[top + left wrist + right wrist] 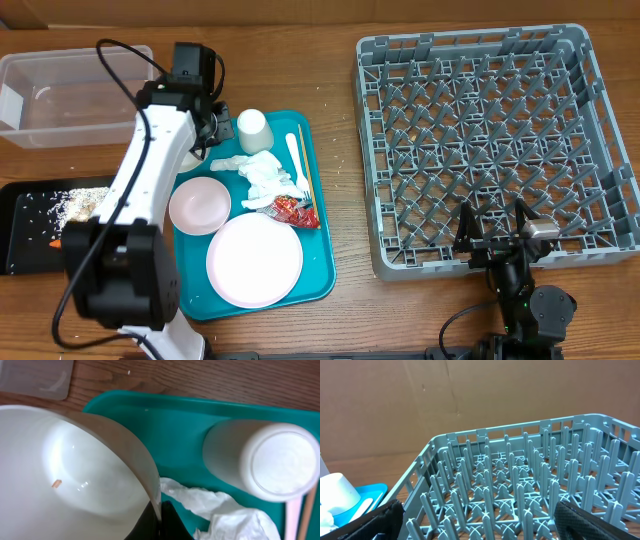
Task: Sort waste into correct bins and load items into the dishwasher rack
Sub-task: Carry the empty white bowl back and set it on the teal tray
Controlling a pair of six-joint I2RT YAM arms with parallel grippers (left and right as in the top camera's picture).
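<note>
Our left gripper [159,524] is clamped on the rim of a white bowl [65,470], at the far left corner of the teal tray [322,272]. One beige crumb [57,483] clings inside the bowl. Just beside it we see an upturned white cup [253,129], and crumpled tissue [262,172] lies below that. A red wrapper [290,208] rests against the tissue, while a white fork [296,160] and a chopstick [306,165] lie along the tray's right side. A pink bowl [199,205] and a pink plate [254,259] fill the near end.

Our right gripper [493,238] stands wide apart and empty at the near edge of the grey rack [490,140].

The clear tub [60,95] lies far left. Below it the black tray [25,228] holds food scraps [80,203] and a carrot bit [54,243].
</note>
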